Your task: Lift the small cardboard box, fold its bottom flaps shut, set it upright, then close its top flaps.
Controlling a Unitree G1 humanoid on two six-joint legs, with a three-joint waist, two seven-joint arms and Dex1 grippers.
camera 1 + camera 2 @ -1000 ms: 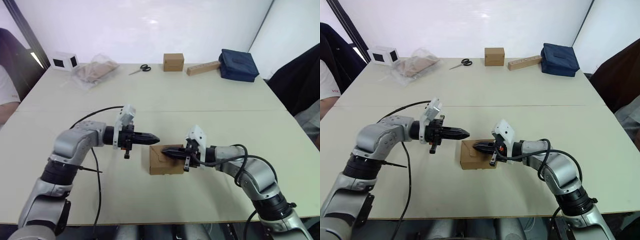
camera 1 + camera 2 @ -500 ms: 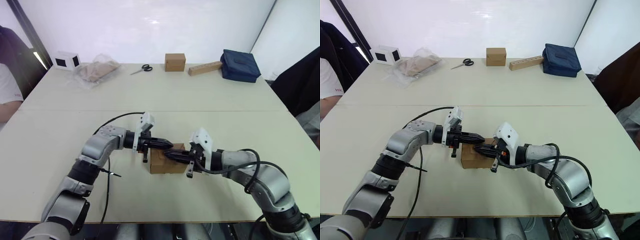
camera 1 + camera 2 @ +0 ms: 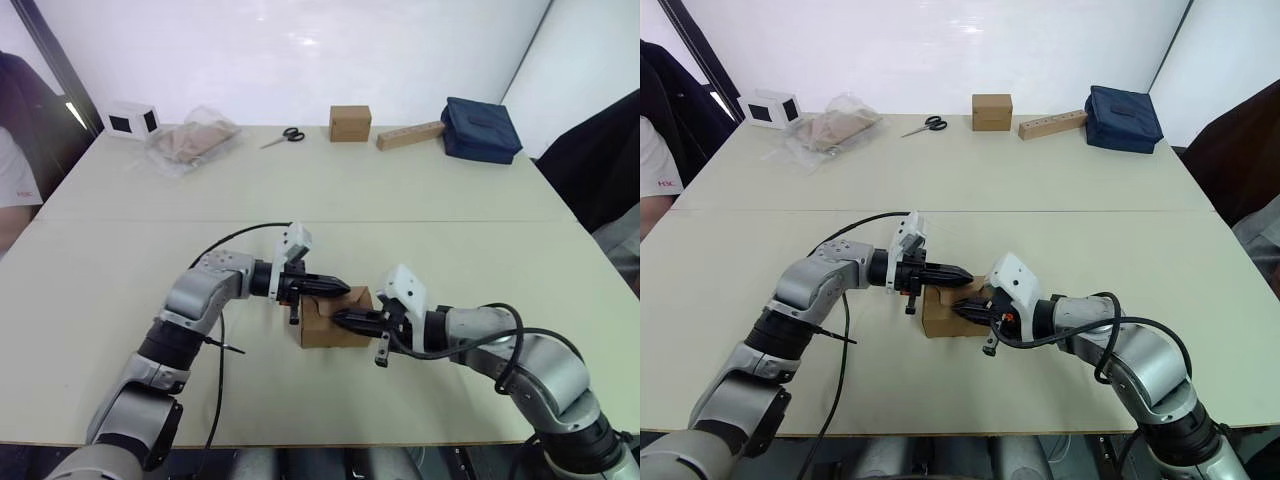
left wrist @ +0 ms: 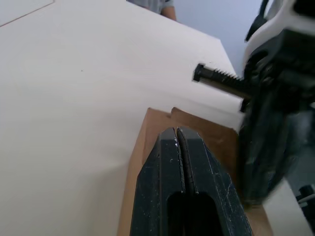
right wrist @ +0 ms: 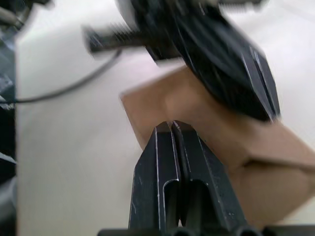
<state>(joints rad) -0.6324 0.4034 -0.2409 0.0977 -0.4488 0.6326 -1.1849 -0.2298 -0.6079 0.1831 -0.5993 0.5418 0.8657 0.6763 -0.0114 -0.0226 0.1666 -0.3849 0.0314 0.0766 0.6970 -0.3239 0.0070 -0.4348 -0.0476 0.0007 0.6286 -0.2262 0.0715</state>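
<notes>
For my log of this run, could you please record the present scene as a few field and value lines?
Box: small cardboard box resting on the table, near its front edge
Left gripper: shut, tips over the box's top
Right gripper: shut, tips over the box's top
Grasp: neither gripper holds the box
Far edge of table: brown cube, scissors, tan block, blue bag, plastic bag, white box
</notes>
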